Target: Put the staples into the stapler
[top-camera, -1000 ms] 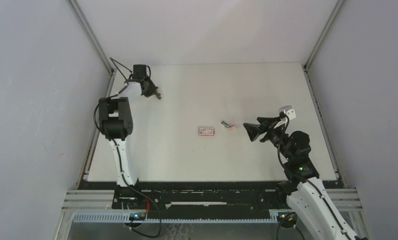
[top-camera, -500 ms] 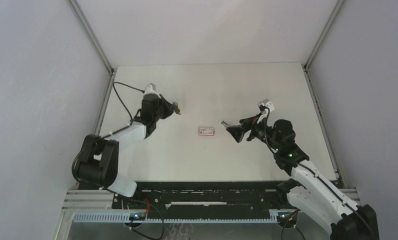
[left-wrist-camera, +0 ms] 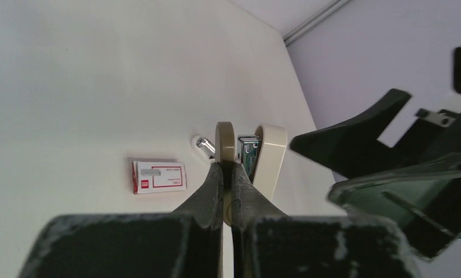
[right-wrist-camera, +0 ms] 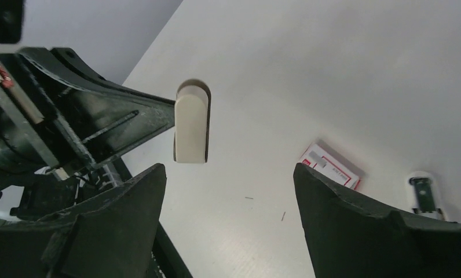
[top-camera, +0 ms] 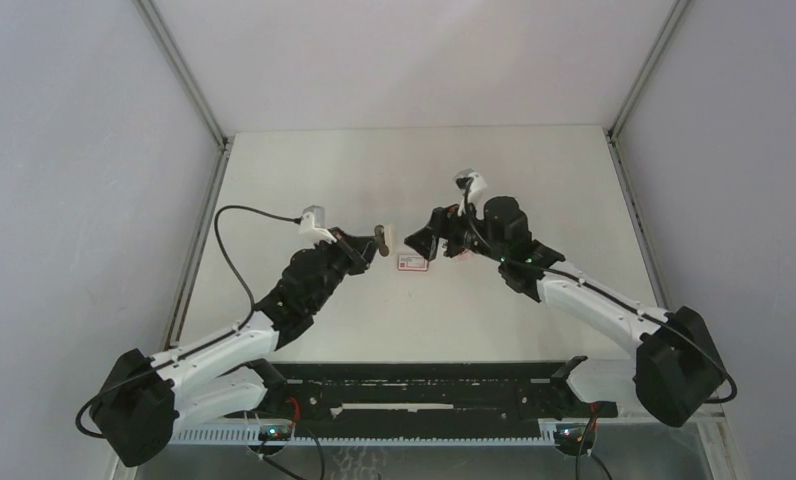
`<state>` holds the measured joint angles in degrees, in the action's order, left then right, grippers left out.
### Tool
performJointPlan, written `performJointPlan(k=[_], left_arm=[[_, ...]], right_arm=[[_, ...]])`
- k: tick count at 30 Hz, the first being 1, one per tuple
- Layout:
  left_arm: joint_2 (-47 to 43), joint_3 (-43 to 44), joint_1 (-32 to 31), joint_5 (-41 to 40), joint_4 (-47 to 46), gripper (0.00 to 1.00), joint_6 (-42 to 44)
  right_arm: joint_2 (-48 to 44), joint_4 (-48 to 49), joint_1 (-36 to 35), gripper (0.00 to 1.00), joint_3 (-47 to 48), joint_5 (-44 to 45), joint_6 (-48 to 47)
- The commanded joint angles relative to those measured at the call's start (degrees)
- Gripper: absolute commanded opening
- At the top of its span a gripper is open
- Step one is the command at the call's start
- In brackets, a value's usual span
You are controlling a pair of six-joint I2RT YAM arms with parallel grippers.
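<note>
My left gripper (top-camera: 370,245) is shut on a small beige hinged thing (top-camera: 383,236) and holds it above the table, just left of the white box with a red label (top-camera: 412,262). In the left wrist view (left-wrist-camera: 226,168) that thing stands open, with a metal channel (left-wrist-camera: 248,152) between its tan and cream halves. My right gripper (top-camera: 422,243) is open and empty, hovering over the box and facing the beige thing (right-wrist-camera: 191,124). The box lies closed (right-wrist-camera: 330,166); no strips or grey tray show. The small pink-and-white stapler (right-wrist-camera: 424,194) lies on the table right of the box.
Two loose staples (right-wrist-camera: 283,216) lie on the table near the box. Metal rails run along the left edge (top-camera: 206,210) and the right edge (top-camera: 639,215) of the white table. Grey walls close it in behind and at the sides.
Both arms have swung in to the centre. The left carried the beige thing from the back left to beside the box. The right gripper moved left past the small stapler to above the box.
</note>
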<state>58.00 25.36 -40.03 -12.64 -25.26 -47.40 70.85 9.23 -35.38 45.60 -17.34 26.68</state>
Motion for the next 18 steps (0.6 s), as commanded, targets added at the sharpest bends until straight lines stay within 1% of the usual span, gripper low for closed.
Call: performJointPlan(k=[1, 6, 10, 15, 18], left_arm=[[-2.99, -0.52, -2.15, -6.26, -1.05, 0.00, 1.78], [-4.24, -0.21, -3.32, -7.19, -0.13, 0.00, 3.00], [-4.10, -0.10, -4.33, -7.87, -0.48, 0.00, 4.17], [-3.67, -0.19, -5.16, -7.22, -1.90, 0.00, 4.52], [-3.72, -0.06, -5.49, -7.34, -1.97, 0.00, 4.77]], right_arm=[[2.29, 3.24, -2.47, 0.79, 3.49, -1.24, 1.94], [3.71, 5.28, -3.72, 0.76, 4.40, -1.96, 2.55], [4.97, 6.58, -3.83, 0.69, 5.13, -2.29, 3.44], [7.64, 6.30, -3.74, 0.68, 7.77, -1.76, 3.50], [8.97, 6.28, -3.83, 0.65, 9.10, -2.44, 3.55]])
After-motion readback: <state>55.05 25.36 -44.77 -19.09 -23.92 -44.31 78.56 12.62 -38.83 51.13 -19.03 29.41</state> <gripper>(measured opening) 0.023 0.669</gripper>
